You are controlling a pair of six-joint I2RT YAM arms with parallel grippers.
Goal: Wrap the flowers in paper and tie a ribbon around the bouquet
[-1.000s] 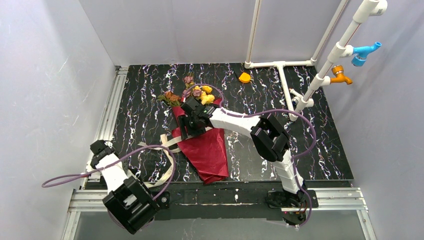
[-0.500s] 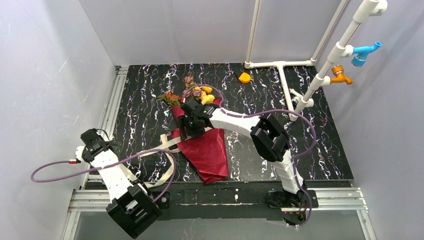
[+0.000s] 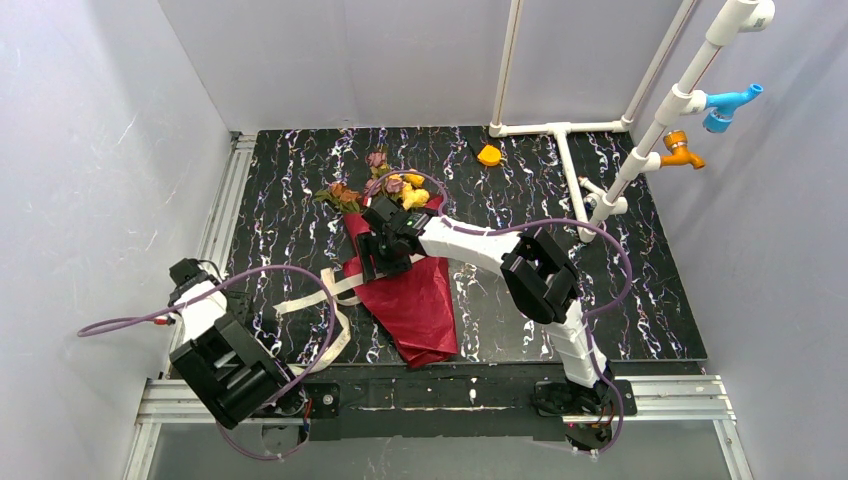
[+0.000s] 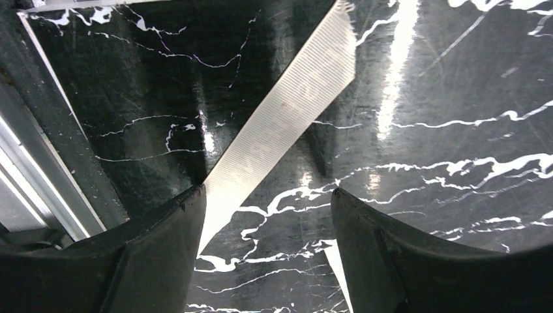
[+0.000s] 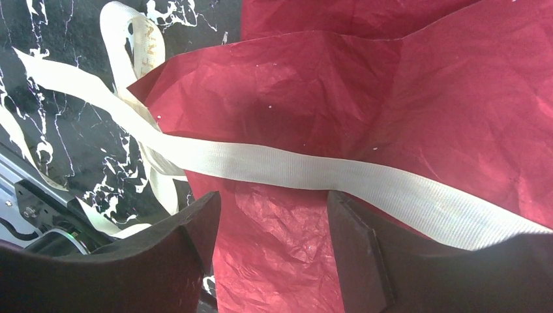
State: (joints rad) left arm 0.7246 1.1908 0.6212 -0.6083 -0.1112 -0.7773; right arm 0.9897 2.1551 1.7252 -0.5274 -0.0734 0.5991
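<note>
At the counter's (image 3: 290,200) near-left edge, the left pincer (image 4: 267,195) stands open and empty above the ribbon (image 4: 287,111). Farther in, the right pincer (image 5: 274,199), also spread and gripping nothing, sits over ribbon crossing the paper (image 5: 456,98). The flowers (image 3: 400,187) protrude beyond.

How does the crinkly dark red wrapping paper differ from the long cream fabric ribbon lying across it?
The dark red paper is a broad sheet; the cream ribbon is a long narrow strip. The paper is crinkled; the ribbon is smooth, finely ribbed. The paper is folded round the flowers; the ribbon lies loose, curling onto the black marbled table. Both are thin and flexible.
</note>
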